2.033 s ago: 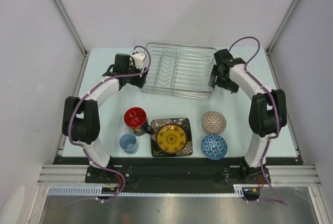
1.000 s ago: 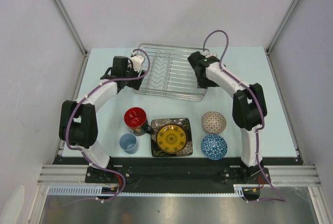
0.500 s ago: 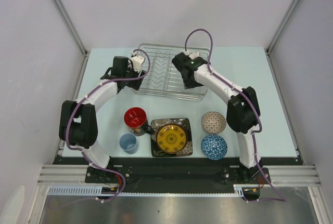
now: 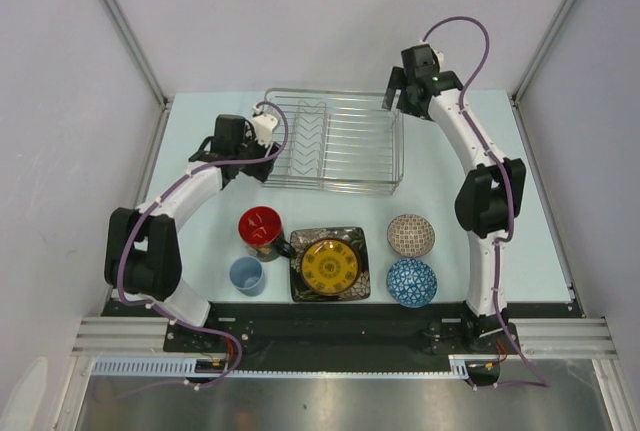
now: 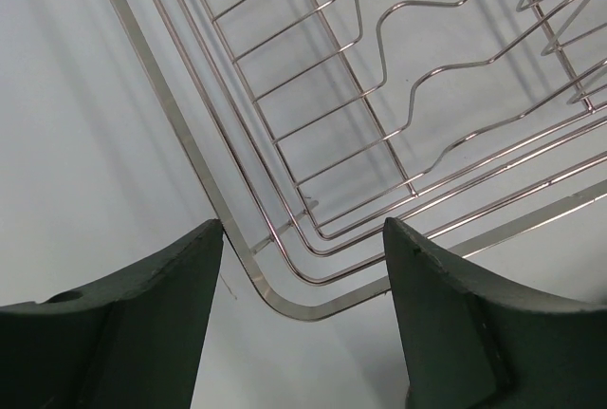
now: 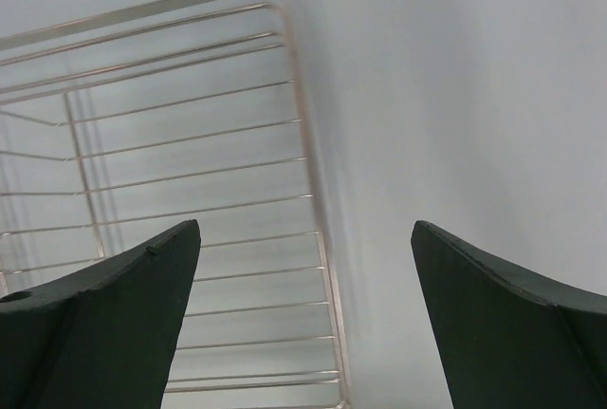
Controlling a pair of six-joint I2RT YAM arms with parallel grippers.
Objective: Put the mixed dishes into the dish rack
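The silver wire dish rack (image 4: 333, 143) lies empty at the back of the table. My left gripper (image 4: 258, 163) is at its near-left corner. In the left wrist view it (image 5: 302, 229) is open, and the rack's rounded corner (image 5: 285, 297) lies between the jaws without touching them. My right gripper (image 4: 396, 101) hovers open over the rack's far-right corner, above the rim (image 6: 313, 191). In front stand the red mug (image 4: 261, 229), the light-blue cup (image 4: 246, 275), the yellow plate (image 4: 329, 265) on the dark square plate (image 4: 300, 240), the pinkish bowl (image 4: 411, 235) and the blue bowl (image 4: 411, 282).
White walls with metal posts close in the table on the left, back and right. Both arm bases sit at the near edge, nearer than the row of dishes.
My right arm has lifted from over the middle of the rack and swung back to its far-right corner. The rack has turned a little. The left gripper stays at the near-left corner.
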